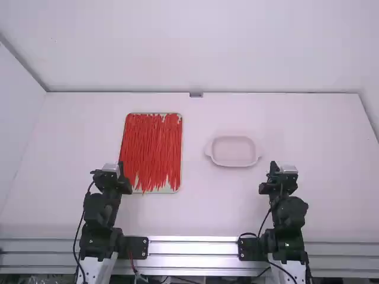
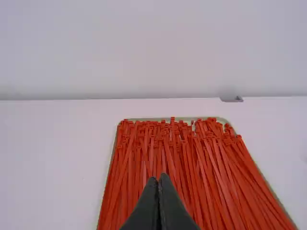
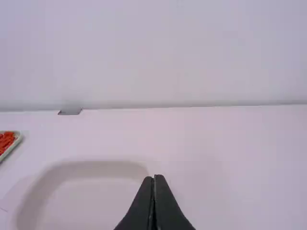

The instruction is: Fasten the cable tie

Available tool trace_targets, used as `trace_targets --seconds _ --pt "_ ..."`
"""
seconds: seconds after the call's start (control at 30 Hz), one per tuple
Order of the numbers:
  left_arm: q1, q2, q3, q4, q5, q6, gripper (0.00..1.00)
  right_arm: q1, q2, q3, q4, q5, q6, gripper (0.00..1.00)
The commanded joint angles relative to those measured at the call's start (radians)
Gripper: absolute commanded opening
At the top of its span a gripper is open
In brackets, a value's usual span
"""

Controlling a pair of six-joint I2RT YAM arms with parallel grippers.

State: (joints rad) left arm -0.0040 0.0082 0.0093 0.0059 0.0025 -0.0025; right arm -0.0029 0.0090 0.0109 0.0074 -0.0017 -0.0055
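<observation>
A heap of red cable ties (image 1: pixel 153 151) lies lengthwise on a flat tray (image 1: pixel 180 117) left of the table's middle; the ties (image 2: pixel 192 163) spread out just ahead of my left gripper. My left gripper (image 2: pixel 159 178) is shut and empty, drawn back near its base at the tray's near left corner (image 1: pixel 121 177). My right gripper (image 3: pixel 154 178) is shut and empty too, held near its base (image 1: pixel 275 174), just short of a white dish (image 3: pixel 72 196).
The white two-handled dish (image 1: pixel 233 151) stands empty right of the tray. A small grey bracket (image 1: pixel 196 94) sits at the table's far edge. White walls close in the table at the back and left.
</observation>
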Motion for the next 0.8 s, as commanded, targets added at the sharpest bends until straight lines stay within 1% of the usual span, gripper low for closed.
trace_targets --seconds 0.0,0.33,0.53,0.77 --pt "0.0 0.0 0.0 0.0 0.0 -0.001 0.0 0.0 0.0 0.0 -0.001 0.002 0.001 0.0" --pt "0.002 0.045 0.041 -0.013 0.01 -0.007 0.05 0.002 0.05 0.032 0.01 -0.006 0.001 0.05" --pt "0.005 0.133 0.109 -0.034 0.038 -0.016 0.11 0.004 0.153 0.098 0.009 -0.019 0.001 0.12" --pt "0.01 0.307 0.216 -0.068 0.076 -0.024 0.22 0.019 0.349 0.213 0.007 -0.039 -0.01 0.22"
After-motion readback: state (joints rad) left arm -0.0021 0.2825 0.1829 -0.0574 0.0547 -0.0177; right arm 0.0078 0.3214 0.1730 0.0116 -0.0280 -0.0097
